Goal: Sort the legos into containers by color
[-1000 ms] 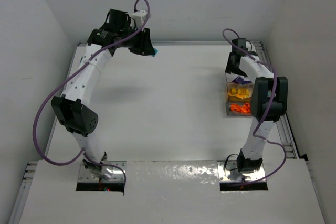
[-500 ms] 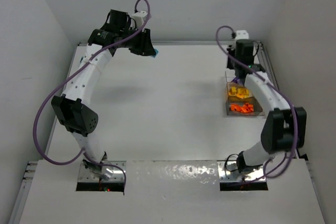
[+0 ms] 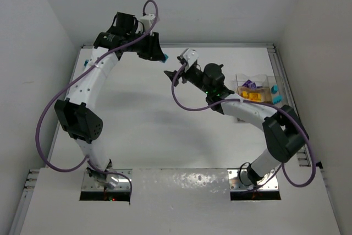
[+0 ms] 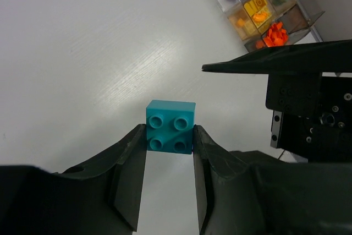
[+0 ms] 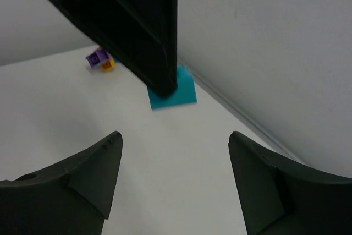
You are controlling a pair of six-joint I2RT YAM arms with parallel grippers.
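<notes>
A teal lego [image 4: 170,126] is pinched between the fingers of my left gripper [image 4: 169,136], held up over the far side of the table; from above it shows at the gripper's tip [image 3: 164,57]. My right gripper [image 3: 171,73] reaches across the middle toward it. In the right wrist view the right gripper [image 5: 175,142] is open and empty, with the teal lego [image 5: 175,94] just ahead, partly covered by a left finger [image 5: 132,26]. The containers [image 3: 256,88] stand at the right, holding purple, yellow and teal legos; orange legos [image 4: 273,34] show in the left wrist view.
A purple and a yellow lego [image 5: 100,59] lie on the table far behind the held brick. A small teal piece [image 3: 86,64] sits by the left edge. White walls close in the table on three sides. The metal rail [image 3: 286,86] runs along the right edge.
My right arm has swung from over the containers leftward to the table's middle, facing the left gripper, and its jaws now stand open. The left arm has barely moved, still holding the teal lego.
</notes>
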